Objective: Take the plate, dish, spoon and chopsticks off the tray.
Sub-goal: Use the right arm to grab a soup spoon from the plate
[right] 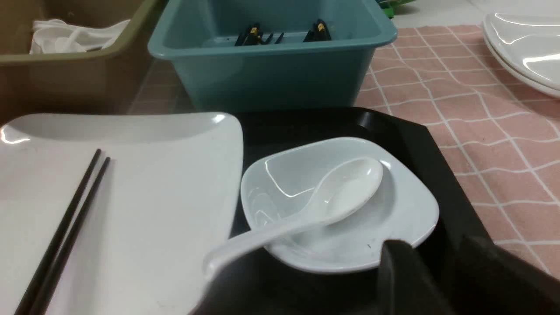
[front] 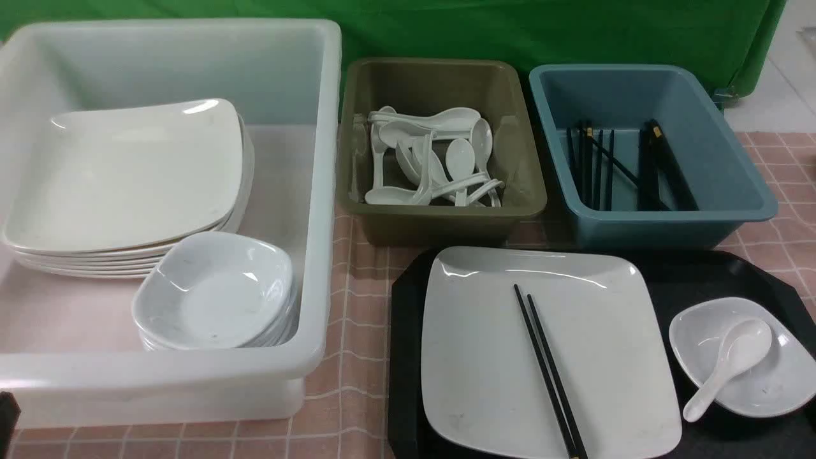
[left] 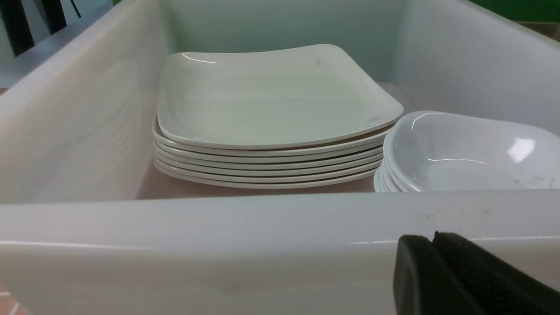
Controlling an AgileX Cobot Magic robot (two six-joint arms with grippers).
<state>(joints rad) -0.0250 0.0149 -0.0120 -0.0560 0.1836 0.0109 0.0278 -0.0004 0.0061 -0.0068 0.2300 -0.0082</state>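
Tray (front: 403, 357), black, bearing plate (front: 472, 357) with chopsticks (front: 546, 370) lying across it, and dish (front: 784, 376) cradling spoon (front: 744, 347). Left pincer (left: 431, 238) waiting closed and empty; right pincer (right: 431, 245) standing partly open, holding nothing. Risk: spoon's overhanging handle tipping it out if the dish is being lifted first; chopsticks rolling off a tilting plate.

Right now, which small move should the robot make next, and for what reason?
I would probably ease the right gripper, open and empty, towards the handle of the soup spoon: the spoon lies loose across the small white dish, its handle overhanging the rim, so it likely must come off first.
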